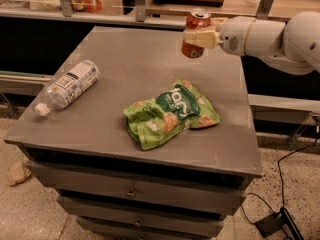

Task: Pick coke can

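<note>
Camera view: the white arm's gripper (192,38) reaches in from the right over the far right of the grey drawer-fronted table (115,54); its pale fingers (201,38) are clamped across the waist of the small red-orange metal coke can (198,20); the can is upright, long axis vertical, square to the level fingers, and looks just clear of the tabletop; a straight lift suits; the crinkled green snack bag (170,115) lies nearer the front; the clear plastic bottle (67,86) lies well apart at the left
</note>
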Available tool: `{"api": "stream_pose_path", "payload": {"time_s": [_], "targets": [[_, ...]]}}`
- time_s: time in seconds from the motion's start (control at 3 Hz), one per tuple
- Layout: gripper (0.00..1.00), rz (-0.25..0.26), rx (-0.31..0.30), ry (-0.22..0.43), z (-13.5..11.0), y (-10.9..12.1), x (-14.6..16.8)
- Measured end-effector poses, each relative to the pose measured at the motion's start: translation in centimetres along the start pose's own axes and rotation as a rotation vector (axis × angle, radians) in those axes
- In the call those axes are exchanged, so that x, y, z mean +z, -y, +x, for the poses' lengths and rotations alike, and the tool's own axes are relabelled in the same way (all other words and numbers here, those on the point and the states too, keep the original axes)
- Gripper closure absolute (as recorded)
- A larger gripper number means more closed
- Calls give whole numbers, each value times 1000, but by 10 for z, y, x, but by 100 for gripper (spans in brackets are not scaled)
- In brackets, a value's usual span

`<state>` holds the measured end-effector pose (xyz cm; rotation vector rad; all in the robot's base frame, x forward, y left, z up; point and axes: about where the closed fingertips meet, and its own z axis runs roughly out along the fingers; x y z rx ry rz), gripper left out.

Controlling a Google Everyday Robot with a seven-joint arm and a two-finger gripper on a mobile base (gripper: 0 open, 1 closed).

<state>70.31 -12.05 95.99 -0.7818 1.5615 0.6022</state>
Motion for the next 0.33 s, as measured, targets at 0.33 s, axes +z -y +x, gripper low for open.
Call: {"api": "stream_pose_path", "payload": {"time_s": [0.33], "targets": [[100, 0, 0, 0, 0, 0, 0]]}}
